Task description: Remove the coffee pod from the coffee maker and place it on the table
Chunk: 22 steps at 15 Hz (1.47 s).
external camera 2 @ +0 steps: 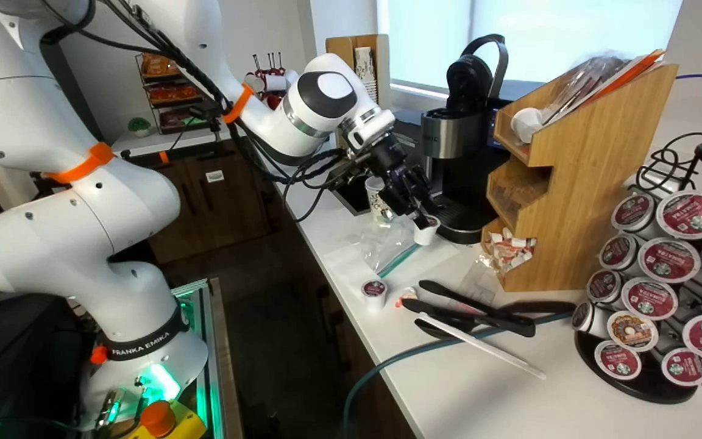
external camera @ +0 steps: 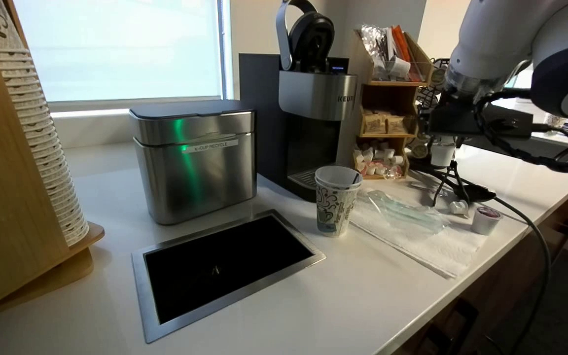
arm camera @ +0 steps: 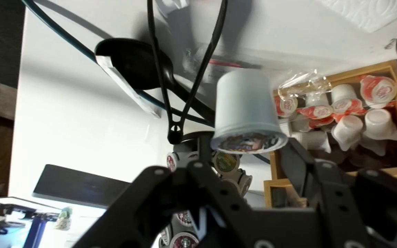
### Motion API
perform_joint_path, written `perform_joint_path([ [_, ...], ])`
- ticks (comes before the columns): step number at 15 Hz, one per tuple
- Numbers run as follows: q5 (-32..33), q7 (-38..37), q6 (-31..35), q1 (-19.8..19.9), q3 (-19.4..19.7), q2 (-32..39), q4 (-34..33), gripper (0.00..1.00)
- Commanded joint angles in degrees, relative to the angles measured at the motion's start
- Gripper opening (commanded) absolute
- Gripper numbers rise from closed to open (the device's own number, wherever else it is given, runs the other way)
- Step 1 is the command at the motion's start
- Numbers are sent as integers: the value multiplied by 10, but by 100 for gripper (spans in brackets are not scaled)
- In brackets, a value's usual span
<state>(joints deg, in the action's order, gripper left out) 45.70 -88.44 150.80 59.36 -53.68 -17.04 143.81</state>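
Jaws just rim-wide, the gripper [arm camera: 247, 146] pinches the white coffee pod [arm camera: 247, 103], likely light and best held by that stiff rim.

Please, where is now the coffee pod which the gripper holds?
In the wrist view, the coffee pod is near the middle, held by the gripper, just left of the wooden compartment with small white cups.

In the wrist view the gripper [arm camera: 247, 143] is blurred and cut off at the edge, and what is printed on the held pod [arm camera: 246, 100] is too blurred to read. In an exterior view the gripper partly hides the cup [external camera 2: 376, 198], and the pod rack [external camera 2: 643, 391], on the right, is cut off. In an exterior view the cup rack [external camera: 13, 207], on the left, is cut off.
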Motion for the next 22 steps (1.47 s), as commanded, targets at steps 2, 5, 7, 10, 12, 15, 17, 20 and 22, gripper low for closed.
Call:
perform_joint_path([
  [2, 47, -82, -80, 59, -99, 72, -28, 29],
  [5, 33, -70, -66, 42, -82, 43, -15, 54],
  [7, 88, -69, -12, 52, -81, 43, -7, 29],
  [10, 212, -108, 25, 87, -96, 55, -22, 29],
  [12, 272, -131, 15, 107, -108, 86, -40, 29],
  [15, 335, -164, -22, 127, -126, 133, -57, 29],
  [17, 356, -174, -54, 129, -133, 170, -66, 29],
  [20, 360, -174, -123, 111, -131, 236, -79, 29],
  [22, 355, -175, -179, 91, -123, 279, -92, 29],
])
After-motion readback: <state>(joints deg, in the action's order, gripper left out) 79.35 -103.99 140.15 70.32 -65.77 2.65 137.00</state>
